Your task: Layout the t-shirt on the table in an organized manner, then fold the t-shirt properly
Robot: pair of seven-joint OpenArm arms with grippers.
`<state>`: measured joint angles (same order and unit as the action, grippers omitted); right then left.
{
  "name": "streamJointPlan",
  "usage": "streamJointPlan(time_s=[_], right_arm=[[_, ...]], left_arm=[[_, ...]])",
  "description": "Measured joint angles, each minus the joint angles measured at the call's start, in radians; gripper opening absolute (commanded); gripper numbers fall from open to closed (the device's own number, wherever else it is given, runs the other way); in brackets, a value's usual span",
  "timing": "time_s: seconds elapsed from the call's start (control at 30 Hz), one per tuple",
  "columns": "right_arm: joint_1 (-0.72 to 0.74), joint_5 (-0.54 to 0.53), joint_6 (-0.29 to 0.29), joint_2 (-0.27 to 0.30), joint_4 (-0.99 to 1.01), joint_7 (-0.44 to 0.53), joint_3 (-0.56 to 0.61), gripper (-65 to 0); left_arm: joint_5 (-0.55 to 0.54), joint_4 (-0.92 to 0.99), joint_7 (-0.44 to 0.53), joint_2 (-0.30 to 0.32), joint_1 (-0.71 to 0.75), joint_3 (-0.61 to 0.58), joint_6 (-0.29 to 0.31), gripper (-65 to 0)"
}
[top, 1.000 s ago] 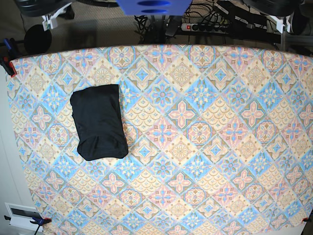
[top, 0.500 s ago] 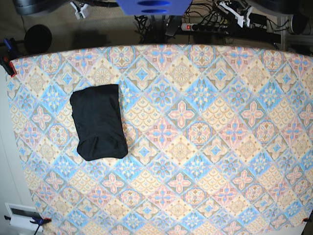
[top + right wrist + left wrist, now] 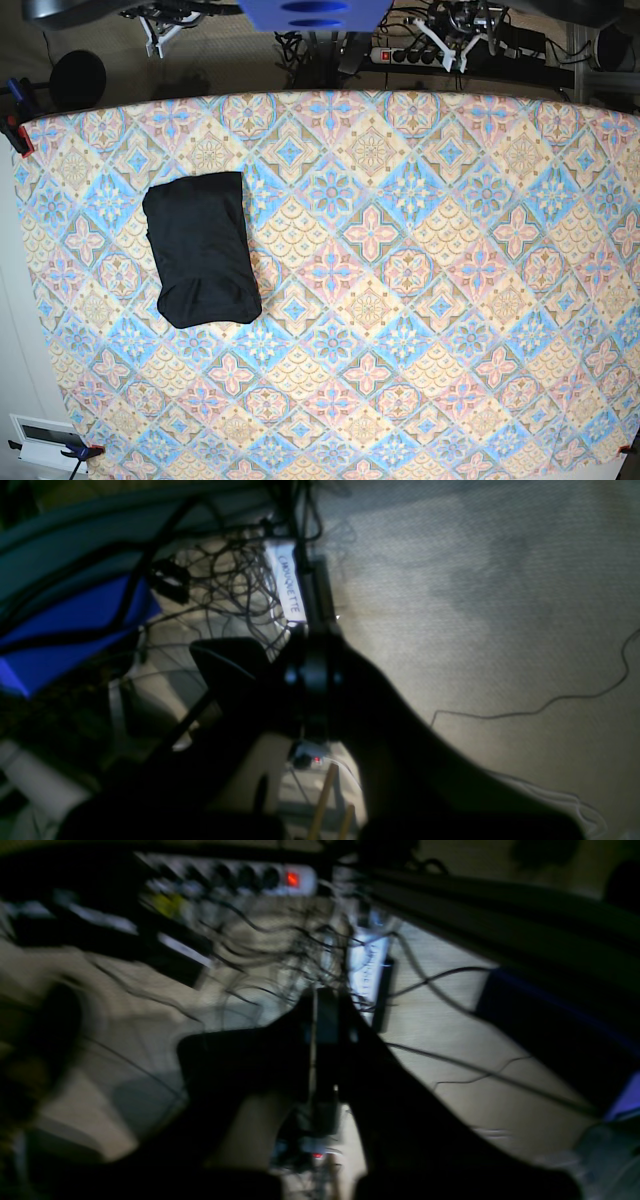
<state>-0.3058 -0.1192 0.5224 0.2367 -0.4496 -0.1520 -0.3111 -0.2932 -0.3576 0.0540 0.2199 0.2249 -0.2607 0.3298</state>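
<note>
**A:** So, what is laid out on the table [image 3: 420,300]?

**B:** Seen from above, a wide surface is covered by a cloth of pastel blue, pink and cream diamond tiles. The t-shirt [image 3: 200,248] is found on the left half of the base view, well apart from every edge. It has been gathered into a compact black rectangle, slightly tilted, with one rounded end toward the near side. No sleeve is seen sticking out.

**A:** And where are the arms kept?

**B:** Both are parked beyond the far edge, off the cloth. The left gripper [image 3: 462,22] is seen at the top right of the base view, the right gripper [image 3: 160,20] at the top left. Nothing is held by either.

**A:** Are the pincers closed?

**B:** In the wrist views, the left gripper [image 3: 320,1005] and the right gripper [image 3: 312,645] are each shown with dark jaws pressed together on nothing, above bare floor and a tangle of cables [image 3: 280,940]. A power strip [image 3: 235,877] with a lit red switch is also visible.

**A:** Why that placement?

**B:** The fold is judged finished; the arms are probably drawn clear so the bundle is left undisturbed.
</note>
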Motion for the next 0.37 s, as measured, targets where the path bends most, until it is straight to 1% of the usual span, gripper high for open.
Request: streamJointPlan(time_s=[0.03,0.07,0.13,0.2,0.23,0.3,0.37], right_arm=[[0.011,0.000,-0.035,-0.002,0.012,0.004,0.001,-65.0],[0.020,-0.001,-0.092,-0.005,0.026,0.006,0.002,-65.0],[0.039,0.000,-0.184,-0.007,0.054,0.006,0.003,-65.0],[0.054,0.001,-0.248,-0.005,0.085,0.003,0.003,-65.0],[0.061,0.000,-0.267,-0.004,0.098,0.003,0.003,-65.0],[0.082,0.000,-0.268,-0.005,0.111,0.000,0.003,-65.0],[0.101,0.001,-0.270,-0.023,0.110,0.003,0.003,-65.0]], left_arm=[[0.000,0.012,-0.005,-0.002,-0.006,-0.023,0.001,-64.8],[0.000,0.018,-0.006,-0.010,-0.017,-0.039,0.000,-64.7],[0.002,0.021,-0.010,-0.033,-0.026,-0.050,0.001,-64.7],[0.005,0.021,-0.009,-0.054,-0.050,-0.051,0.000,-64.7],[0.003,0.021,-0.006,-0.065,-0.058,-0.051,0.001,-64.7],[-0.001,0.018,-0.001,-0.091,-0.083,-0.051,0.004,-64.7],[-0.002,0.017,0.002,-0.105,-0.098,-0.051,0.004,-64.7]])
